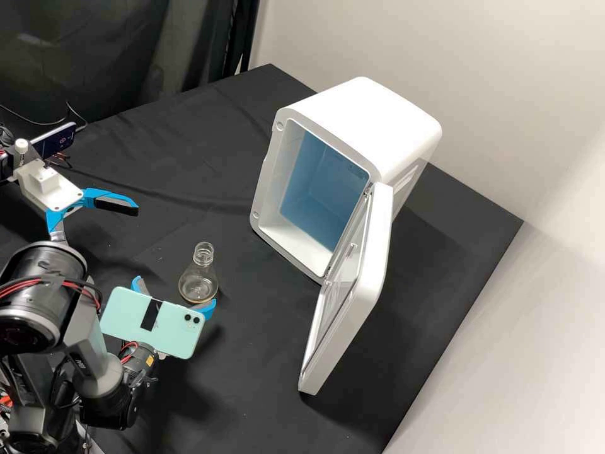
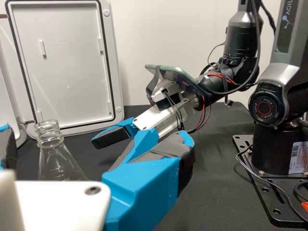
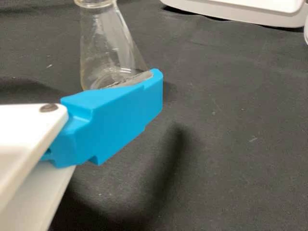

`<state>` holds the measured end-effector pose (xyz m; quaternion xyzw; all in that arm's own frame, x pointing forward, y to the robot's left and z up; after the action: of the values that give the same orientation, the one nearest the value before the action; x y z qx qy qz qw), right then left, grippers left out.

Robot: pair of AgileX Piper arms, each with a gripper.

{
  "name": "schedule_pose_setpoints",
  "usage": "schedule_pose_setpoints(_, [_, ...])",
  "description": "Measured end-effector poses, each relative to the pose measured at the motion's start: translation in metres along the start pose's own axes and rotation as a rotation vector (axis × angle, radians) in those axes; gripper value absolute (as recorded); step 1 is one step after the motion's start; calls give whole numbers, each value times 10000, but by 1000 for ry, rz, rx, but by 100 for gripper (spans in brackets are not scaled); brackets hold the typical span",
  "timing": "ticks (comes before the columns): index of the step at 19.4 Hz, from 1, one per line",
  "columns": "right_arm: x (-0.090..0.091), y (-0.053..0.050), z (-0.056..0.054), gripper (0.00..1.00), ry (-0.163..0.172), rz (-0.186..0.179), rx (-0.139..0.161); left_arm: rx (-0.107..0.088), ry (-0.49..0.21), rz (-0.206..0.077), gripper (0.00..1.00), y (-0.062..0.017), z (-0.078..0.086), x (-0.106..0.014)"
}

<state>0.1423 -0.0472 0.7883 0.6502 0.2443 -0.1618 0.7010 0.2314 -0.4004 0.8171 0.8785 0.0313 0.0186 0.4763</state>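
A clear glass conical flask [image 1: 198, 282] stands upright and empty on the black cloth. My right gripper [image 1: 175, 295] is open, with the flask standing between its fingers close to one blue finger [image 3: 115, 115]. A mint phone [image 1: 154, 320] is strapped on that wrist. In the left wrist view the flask [image 2: 53, 154] stands ahead, with the right arm's finger [image 2: 113, 136] beside it. My left gripper [image 1: 94, 219] hangs open and holds nothing, to the left of the flask and farther back. A white mini fridge [image 1: 372, 120] with a blue inside stands to the right, its door [image 1: 353, 290] swung open.
A dark phone [image 1: 57, 140] with a cable is mounted on my left gripper's wrist. The right arm's base [image 2: 279, 110] stands on a black plate. The bench's right edge [image 1: 460, 328] runs close behind the fridge. Bare cloth lies between the flask and the fridge.
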Motion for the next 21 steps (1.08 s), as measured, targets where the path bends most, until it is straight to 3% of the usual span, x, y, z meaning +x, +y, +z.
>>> schedule_pose_setpoints(11, [45, 58, 13, 100, -33, 61, 29, -1, -3, 7, 100, 11, 14, -2])
schedule_pose_setpoints(12, [44, 60, 12, 0, -34, 63, 28, -2, -3, 7, 100, 11, 15, -1])
schedule_pose_setpoints(16, [47, 80, 20, 0, -47, 84, 36, -2, -1, 8, 100, 10, 19, -1])
schedule_pose_setpoints(21, [52, 82, 19, 0, -47, 86, 37, -5, 6, 9, 100, 12, 13, -1])
